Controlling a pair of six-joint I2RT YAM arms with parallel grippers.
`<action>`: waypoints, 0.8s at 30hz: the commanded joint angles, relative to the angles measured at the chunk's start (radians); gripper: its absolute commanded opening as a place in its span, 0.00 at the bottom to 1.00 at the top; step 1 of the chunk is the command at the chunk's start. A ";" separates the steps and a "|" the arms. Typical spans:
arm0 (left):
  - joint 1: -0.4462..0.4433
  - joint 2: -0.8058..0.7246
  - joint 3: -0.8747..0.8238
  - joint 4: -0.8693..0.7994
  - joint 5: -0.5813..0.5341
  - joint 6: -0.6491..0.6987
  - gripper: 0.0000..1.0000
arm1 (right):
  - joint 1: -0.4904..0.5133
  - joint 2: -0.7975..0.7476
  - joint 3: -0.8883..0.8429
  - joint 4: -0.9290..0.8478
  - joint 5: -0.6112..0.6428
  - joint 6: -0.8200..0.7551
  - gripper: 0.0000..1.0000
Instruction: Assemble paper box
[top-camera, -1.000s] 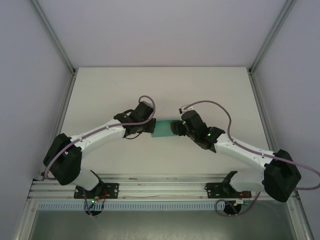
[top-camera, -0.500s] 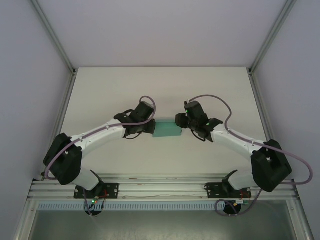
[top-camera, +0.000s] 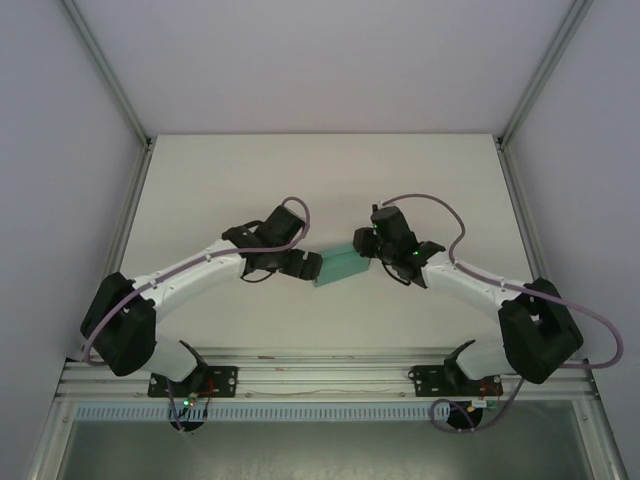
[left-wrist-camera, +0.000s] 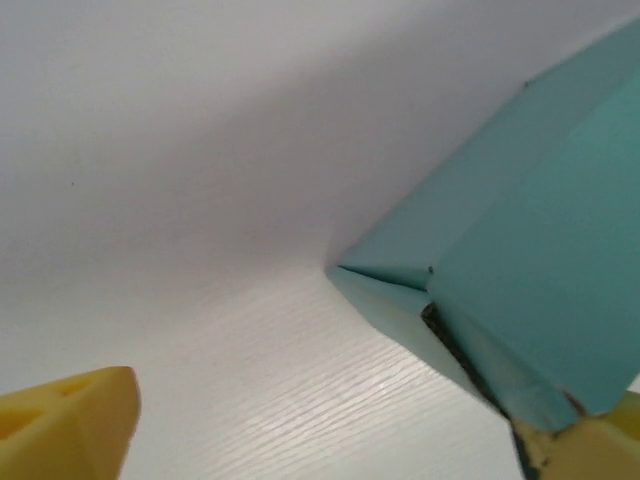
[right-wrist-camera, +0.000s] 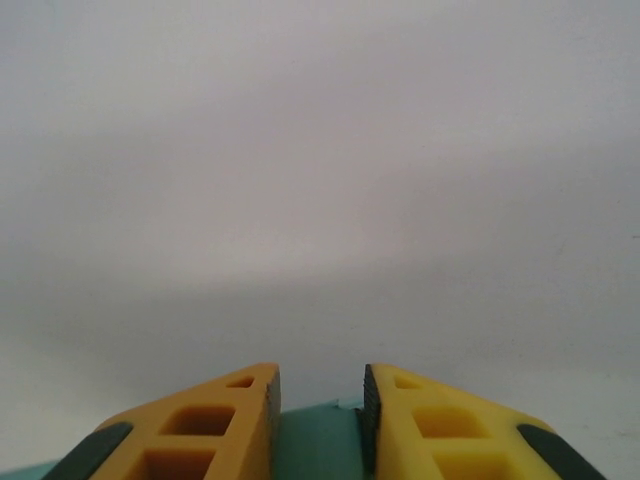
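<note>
Top external view: paper box lies mid-frame on the white bench, teal-green, folded up, set at a slant with its left end lower in frame and its right end higher. Left tool is just beside the lower-left end of the paper box. Right tool is at the upper-right end, touching or overlapping it from this angle. Both arms come in from the bottom corners of the frame and bend toward the centre, a purple cable looping over each wrist. Left wrist view: left tool is spread wide, one yellow finger in the lower left corner, the other in the lower right corner, bare bench between them. Paper box takes the right side of that frame, tilted, with a folded flap seam along its lower edge. Its bottom corner is right against the lower-right finger. Right wrist view: right tool sits at bottom centre, yellow fingers with dark pads drawn near each other, a narrow gap between them. Teal card of the paper box shows in that gap at the bottom edge. Cannot tell whether the pads are pinching the card or just standing over it. Pale blurred bench is above the fingers.
</note>
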 joint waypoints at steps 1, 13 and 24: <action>0.007 -0.053 0.011 0.011 0.063 0.017 1.00 | 0.005 0.024 -0.062 -0.088 0.020 0.006 0.27; 0.068 -0.079 0.000 0.112 0.128 -0.117 1.00 | 0.006 0.001 -0.143 0.006 0.012 0.006 0.23; 0.126 -0.031 -0.127 0.265 0.315 -0.144 0.82 | 0.006 0.000 -0.139 -0.009 0.025 0.013 0.23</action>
